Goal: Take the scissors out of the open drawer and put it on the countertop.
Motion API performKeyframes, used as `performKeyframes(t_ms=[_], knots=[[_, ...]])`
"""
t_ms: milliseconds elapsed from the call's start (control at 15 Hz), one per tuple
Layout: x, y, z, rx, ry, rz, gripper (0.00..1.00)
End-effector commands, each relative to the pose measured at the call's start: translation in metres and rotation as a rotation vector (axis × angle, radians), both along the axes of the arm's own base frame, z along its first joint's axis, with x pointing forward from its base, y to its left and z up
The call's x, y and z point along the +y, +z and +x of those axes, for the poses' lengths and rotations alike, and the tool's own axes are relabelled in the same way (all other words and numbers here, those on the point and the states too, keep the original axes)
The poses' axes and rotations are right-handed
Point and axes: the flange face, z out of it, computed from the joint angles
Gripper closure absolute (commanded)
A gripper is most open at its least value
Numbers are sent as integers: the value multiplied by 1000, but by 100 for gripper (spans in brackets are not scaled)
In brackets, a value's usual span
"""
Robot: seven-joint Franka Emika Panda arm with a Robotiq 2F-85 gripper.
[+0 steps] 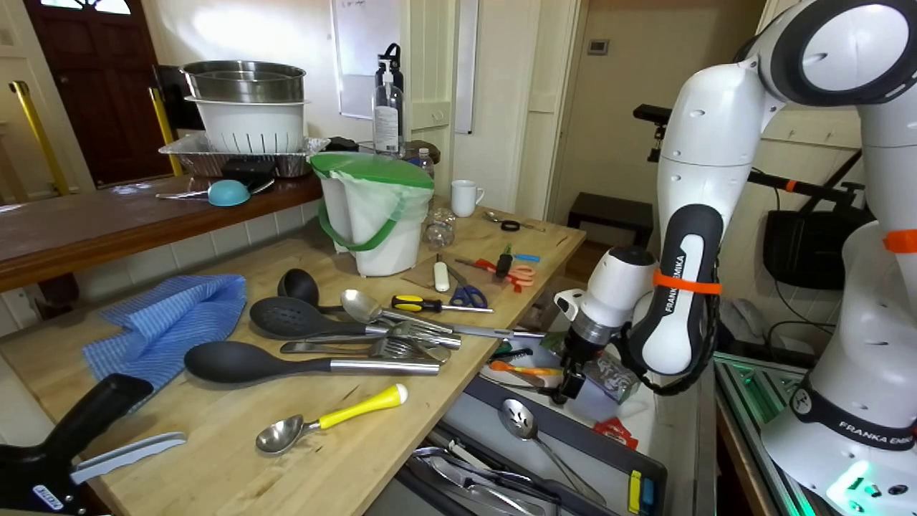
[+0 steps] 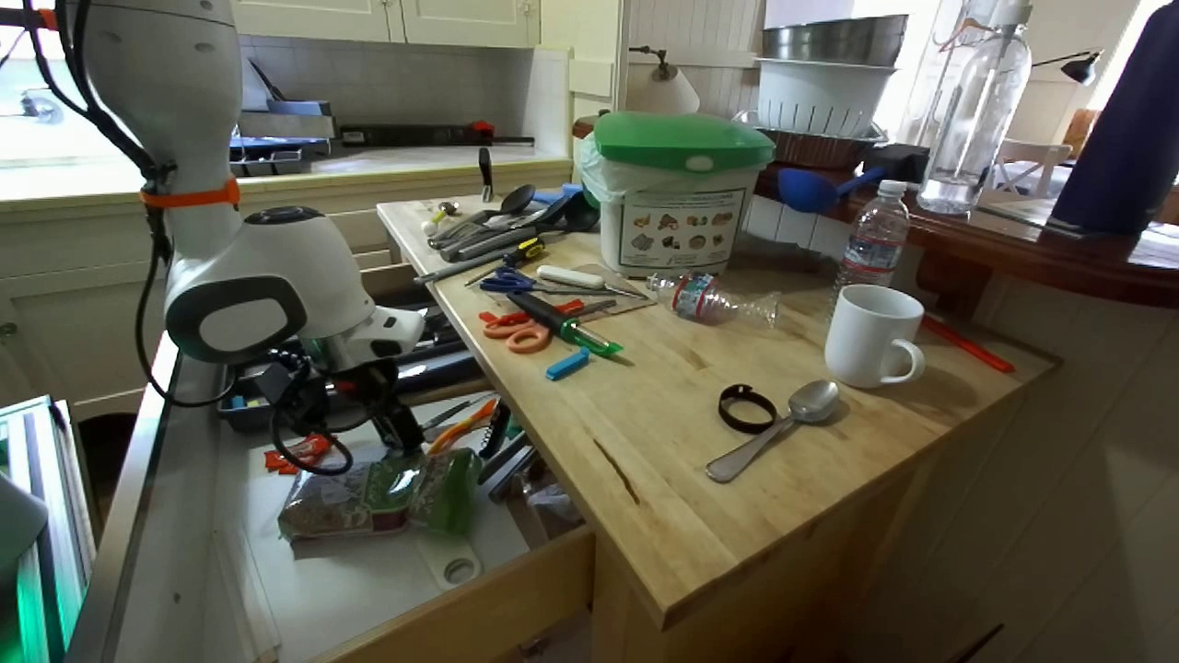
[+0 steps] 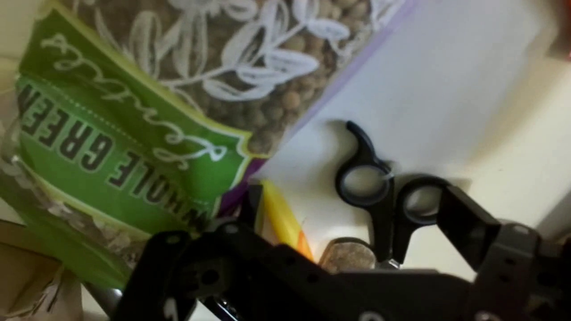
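Observation:
Black-handled scissors (image 3: 382,229) lie on the white bottom of the open drawer, between the fingers in the wrist view. Their blades are hidden behind the gripper body, and I cannot make them out in the exterior views. My gripper (image 3: 359,209) is open; its right fingertip overlaps the edge of one handle ring, and contact cannot be told. In both exterior views the gripper (image 1: 569,387) (image 2: 401,425) is low inside the drawer (image 1: 684,423) (image 2: 479,608). The pale wooden countertop (image 1: 215,444) (image 2: 682,368) is beside and above it.
A green lentil bag (image 3: 111,147) (image 2: 350,502) and an orange-yellow tool (image 3: 281,216) (image 1: 526,370) lie beside the left finger. A grey utensil tray (image 1: 573,423) and red packet (image 1: 616,432) share the drawer. The countertop holds orange scissors (image 2: 527,338), utensils and a bucket (image 1: 387,244).

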Motion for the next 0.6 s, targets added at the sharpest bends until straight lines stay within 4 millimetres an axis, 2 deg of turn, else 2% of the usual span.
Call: performKeyframes(t_ms=[0,200,533], knots=[[10,-3,-1,25,106,12,0],[20,-5,0,14,126,24,0],[12,-2,2,-25,50,16,0]])
